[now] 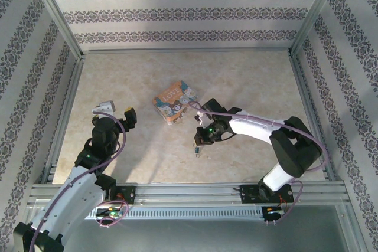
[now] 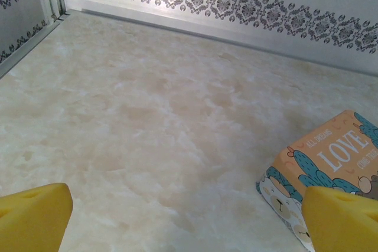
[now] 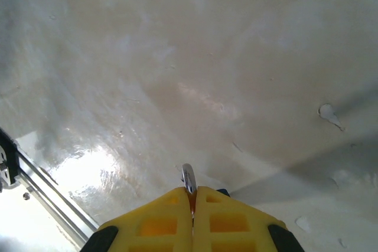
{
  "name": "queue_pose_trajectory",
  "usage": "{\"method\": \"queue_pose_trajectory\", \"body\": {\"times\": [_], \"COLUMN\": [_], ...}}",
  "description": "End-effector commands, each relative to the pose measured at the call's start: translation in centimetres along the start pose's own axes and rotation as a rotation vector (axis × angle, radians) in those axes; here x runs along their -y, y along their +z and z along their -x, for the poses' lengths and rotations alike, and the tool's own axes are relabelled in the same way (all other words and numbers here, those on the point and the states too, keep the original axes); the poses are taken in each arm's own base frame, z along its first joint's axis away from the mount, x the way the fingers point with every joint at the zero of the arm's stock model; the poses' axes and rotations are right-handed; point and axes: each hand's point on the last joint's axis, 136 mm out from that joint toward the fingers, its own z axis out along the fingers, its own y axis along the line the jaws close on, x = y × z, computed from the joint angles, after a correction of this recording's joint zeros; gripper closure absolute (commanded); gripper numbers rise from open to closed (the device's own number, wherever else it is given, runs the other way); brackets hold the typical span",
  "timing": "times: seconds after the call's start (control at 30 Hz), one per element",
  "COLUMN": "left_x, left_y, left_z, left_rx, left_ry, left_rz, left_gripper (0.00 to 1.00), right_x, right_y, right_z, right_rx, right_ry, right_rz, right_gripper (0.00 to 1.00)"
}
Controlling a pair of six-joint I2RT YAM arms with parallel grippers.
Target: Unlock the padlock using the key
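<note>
- The right gripper (image 3: 192, 192) has its yellow fingers (image 3: 159, 222) pressed together on the key (image 3: 188, 176). The padlock's silvery shackle shows past the fingertips, just above the table (image 3: 195, 57).
- From the top camera, the right gripper (image 1: 198, 144) points down towards the near middle of the table (image 1: 254, 87), a little nearer and to the right of the "LOVE" box, right at the small teal padlock.
- The left gripper (image 2: 189, 222) is spread wide with nothing between its yellow pads (image 2: 35, 213).
- The orange box lies flat on the table just ahead of the left gripper's right pad, "LOVE" face up, not touched by it.
- From above, the left gripper (image 1: 117, 110) hovers to the left of the orange box, near it.
- The table is boxed in by patterned walls (image 1: 177, 16) on three sides; the orange box lies loose near the middle of this walled space.
</note>
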Motion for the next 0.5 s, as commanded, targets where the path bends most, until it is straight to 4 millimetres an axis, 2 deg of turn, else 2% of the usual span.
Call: {"method": "queue_pose_trajectory", "body": {"times": [0.0,0.23,0.37,0.47], "left_x": [-0.13,-0.22,-0.26,-0.36], "left_y": [-0.2,-0.44,-0.63,-0.78], "left_z": [1.86,2.06,2.38,2.58], "left_rx": [0.05,0.048,0.053,0.057], "left_ry": [-0.035,-0.024,-0.015,-0.009], "left_rz": [0.01,0.015,0.018,0.023], "left_gripper": [0.0,0.0,0.0,0.0], "right_x": [-1.27,-1.36,-1.2,-1.26], "right_y": [0.99,1.86,1.57,1.0], "right_z": [0.43,0.76,0.89,1.1], "right_rx": [-0.018,-0.032,-0.023,-0.005], "right_ry": [-0.026,-0.03,-0.036,-0.05], "right_rz": [0.042,0.045,0.028,0.011], "right_gripper": [1.0,0.99,0.86,0.81]}}
